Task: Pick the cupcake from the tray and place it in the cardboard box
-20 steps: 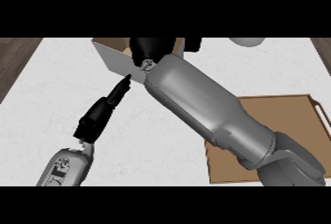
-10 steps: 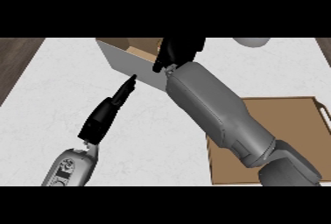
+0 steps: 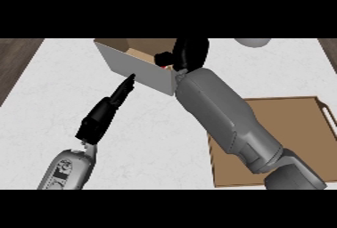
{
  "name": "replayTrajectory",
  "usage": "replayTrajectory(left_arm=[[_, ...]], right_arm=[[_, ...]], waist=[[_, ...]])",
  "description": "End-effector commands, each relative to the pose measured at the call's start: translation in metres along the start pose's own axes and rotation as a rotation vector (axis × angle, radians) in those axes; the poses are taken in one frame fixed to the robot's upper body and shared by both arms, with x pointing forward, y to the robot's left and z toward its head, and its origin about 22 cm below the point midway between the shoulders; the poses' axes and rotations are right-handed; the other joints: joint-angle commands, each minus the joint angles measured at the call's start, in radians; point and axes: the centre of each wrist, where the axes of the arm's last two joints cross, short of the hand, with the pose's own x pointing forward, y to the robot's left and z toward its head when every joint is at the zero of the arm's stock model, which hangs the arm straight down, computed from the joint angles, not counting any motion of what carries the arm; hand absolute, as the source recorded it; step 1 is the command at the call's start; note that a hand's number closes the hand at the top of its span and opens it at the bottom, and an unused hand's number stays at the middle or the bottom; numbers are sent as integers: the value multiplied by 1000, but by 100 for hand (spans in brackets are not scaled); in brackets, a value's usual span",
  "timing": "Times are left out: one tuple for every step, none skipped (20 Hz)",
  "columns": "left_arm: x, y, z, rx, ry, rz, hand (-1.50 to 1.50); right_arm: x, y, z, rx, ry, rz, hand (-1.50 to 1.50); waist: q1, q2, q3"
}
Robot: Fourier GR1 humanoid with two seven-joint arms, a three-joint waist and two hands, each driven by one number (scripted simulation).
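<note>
Curling round the cupcake, which is mostly hidden beneath its fingers, the right hand hangs over the cardboard box. This looks like the placing step: next lower, then uncurl inside the walls. The left hand, fingers straight, lies beside the box. The tray sits back by the right forearm.

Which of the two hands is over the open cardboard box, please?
The right hand is the one above the cardboard box and its opening. The left hand is outside the box, with straight fingers pointing at its side wall.
</note>
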Motion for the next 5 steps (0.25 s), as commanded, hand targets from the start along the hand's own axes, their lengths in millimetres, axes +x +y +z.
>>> replayTrajectory(left_arm=[[-10, 3, 3, 24, 18, 5, 0], [3, 3, 7, 19, 14, -8, 0], [-14, 6, 5, 39, 34, 11, 0], [2, 4, 11, 27, 10, -2, 0], [-1, 8, 16, 31, 36, 25, 0]], right_arm=[[9, -9, -1, -155, 10, -261, -150], [-12, -5, 6, -156, 27, -309, -150], [-8, -9, 8, -169, 33, -355, -150], [-8, -15, 1, -187, 21, -377, -150], [-28, -10, 9, -196, 40, -394, -150]], waist=[[-18, -2, 0], [-16, -9, 2], [-36, -8, 0], [-34, -13, 1], [-37, -14, 1]])
